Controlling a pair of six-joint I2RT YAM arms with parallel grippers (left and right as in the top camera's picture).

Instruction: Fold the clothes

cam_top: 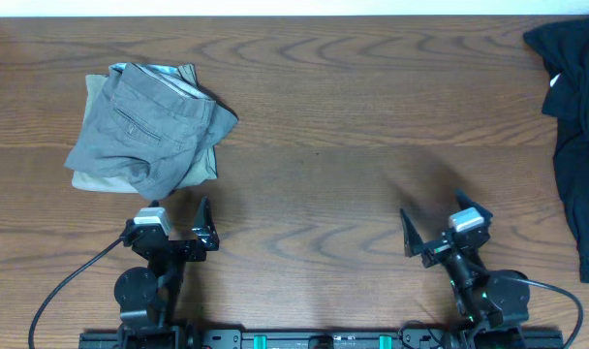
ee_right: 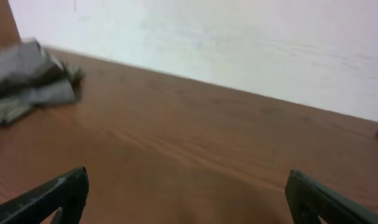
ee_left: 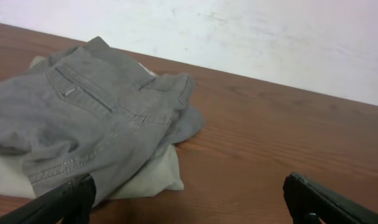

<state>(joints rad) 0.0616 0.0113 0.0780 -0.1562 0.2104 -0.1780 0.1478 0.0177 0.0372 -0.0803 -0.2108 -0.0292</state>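
We keep our left arm point(cam_top: 139, 288) and right arm point(cam_top: 490, 291) folded low behind their tools. Our left tool point(cam_top: 169, 215) points forward, jaws spread wide and empty. Our right tool point(cam_top: 435, 211) matches it, gaping with nothing between.

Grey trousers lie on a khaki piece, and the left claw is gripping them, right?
No. The grey trousers do lie on the khaki piece, but the left gripper stands open, gripping nothing. The overhead view shows it.
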